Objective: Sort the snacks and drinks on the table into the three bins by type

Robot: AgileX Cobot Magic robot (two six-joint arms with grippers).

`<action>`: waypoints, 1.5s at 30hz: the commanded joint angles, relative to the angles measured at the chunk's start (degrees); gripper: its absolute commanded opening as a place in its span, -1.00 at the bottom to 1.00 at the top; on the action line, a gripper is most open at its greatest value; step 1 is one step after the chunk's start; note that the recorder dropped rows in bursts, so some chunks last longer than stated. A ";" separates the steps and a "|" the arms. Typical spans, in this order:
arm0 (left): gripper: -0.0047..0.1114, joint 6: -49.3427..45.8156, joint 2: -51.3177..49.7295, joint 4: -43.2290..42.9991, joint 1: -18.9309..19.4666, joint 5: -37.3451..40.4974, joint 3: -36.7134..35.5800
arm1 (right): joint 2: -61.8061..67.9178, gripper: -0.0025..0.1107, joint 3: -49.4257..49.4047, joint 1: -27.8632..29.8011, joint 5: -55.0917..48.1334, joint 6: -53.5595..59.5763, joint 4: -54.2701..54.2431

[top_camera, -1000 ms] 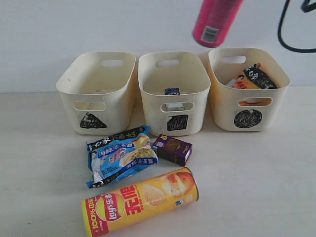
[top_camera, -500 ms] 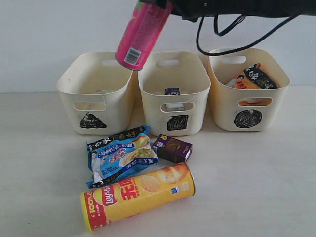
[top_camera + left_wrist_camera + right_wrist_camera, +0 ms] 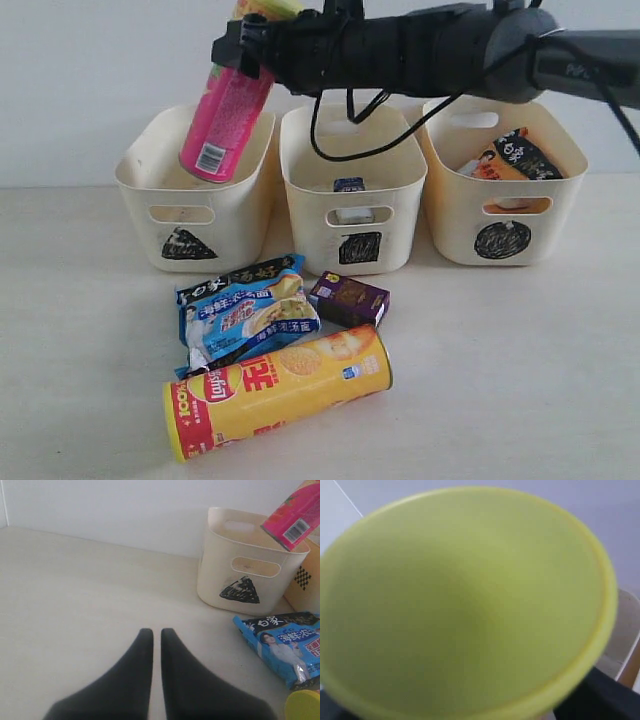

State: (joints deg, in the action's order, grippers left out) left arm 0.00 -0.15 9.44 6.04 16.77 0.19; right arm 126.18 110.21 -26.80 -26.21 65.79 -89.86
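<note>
You're mid-delivery. Your right gripper (image 3: 248, 48) is clamped round the top of the tall pink chip canister with the yellow plastic lid (image 3: 224, 125). The canister hangs tilted below the jaws, its base over the mouth of the cream plastic bin marked with a scribbled triangle (image 3: 150, 190).

Next comes the drop, I'd judge. Bring the smooth, rigid tube lower and nearer upright inside the walls before letting go, or it may clip the rounded rim and roll.

Your left gripper (image 3: 156, 632) is pinched closed on nothing, with the matte beige table (image 3: 75, 590) beneath it. The crinkly blue foil packet (image 3: 282, 640) lies ahead of its jaws, off to one side.
</note>
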 commanded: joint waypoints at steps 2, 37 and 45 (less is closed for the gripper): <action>-0.83 0.00 0.15 0.45 0.17 -0.23 -0.19 | 1.23 -0.91 1.19 -1.83 3.27 0.87 0.01; -0.83 0.00 0.15 0.45 0.17 -0.23 -0.19 | -4.76 -0.32 1.19 0.42 -1.98 -9.19 22.60; -0.83 0.00 0.15 0.45 0.17 -0.23 -0.19 | -6.37 -0.96 1.19 7.94 -25.63 -16.31 32.47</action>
State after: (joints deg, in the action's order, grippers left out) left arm 0.00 -0.15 9.44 6.04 16.77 0.19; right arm 120.62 111.19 -21.56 -43.16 51.31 -60.16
